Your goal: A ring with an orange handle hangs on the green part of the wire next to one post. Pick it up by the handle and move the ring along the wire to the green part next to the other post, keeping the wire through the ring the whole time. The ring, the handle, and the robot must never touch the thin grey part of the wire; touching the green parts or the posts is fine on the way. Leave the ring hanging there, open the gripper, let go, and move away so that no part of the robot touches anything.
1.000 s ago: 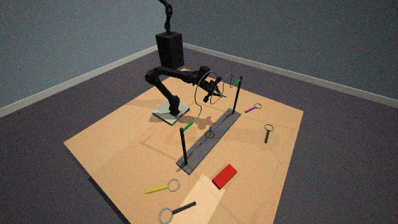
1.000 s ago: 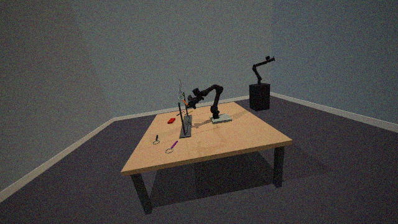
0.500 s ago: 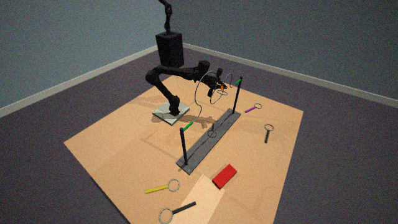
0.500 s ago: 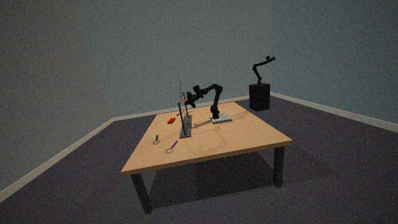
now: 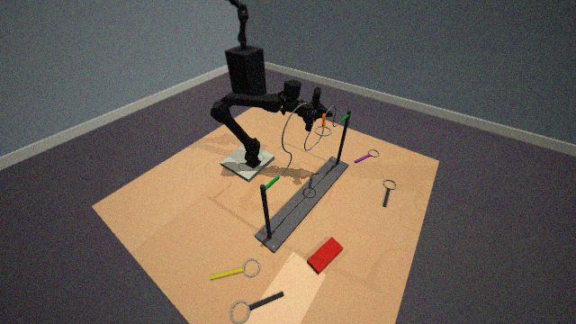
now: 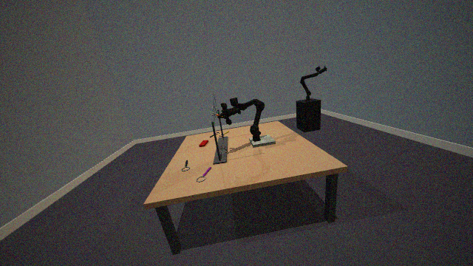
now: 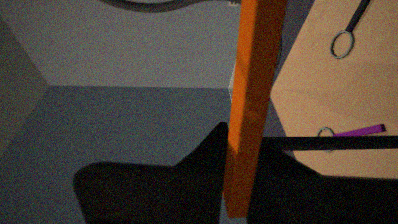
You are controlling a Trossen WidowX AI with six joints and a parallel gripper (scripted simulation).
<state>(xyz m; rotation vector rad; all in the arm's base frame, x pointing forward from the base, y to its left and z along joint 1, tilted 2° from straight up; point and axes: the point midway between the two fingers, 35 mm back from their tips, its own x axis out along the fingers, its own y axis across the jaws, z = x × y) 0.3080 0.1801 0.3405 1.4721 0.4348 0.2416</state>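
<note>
Where the left post [image 5: 265, 211] [image 6: 222, 129] stands in the top view, its green sleeve [image 5: 272, 182] lies well apart from the ring. Next comes the thin grey wire [image 5: 283, 132] [image 6: 213, 101], climbing into a tall loop, dropping to a dip and rising again. From where I stand, the gripper [image 5: 324, 114] [image 6: 219, 115] [image 7: 229, 129] is closed on the orange handle [image 5: 324, 120] [image 6: 218, 115] [image 7: 254, 90], whose long axis runs out from between the fingers towards the ring [image 5: 322, 130], just below it in that view. The ring is around or beside the rising wire; I can't tell whether it is threaded or clear of touching. Farther right, and slightly up, is the near green sleeve [image 5: 345, 118] on the right post [image 5: 343, 139] [image 6: 216, 140] [image 7: 350, 143]. If that is the goal, as I judge, the last bend matters most: the ring must turn with the wire, keeping it centred, while the handle and fingers swing clear of the grey.
</note>
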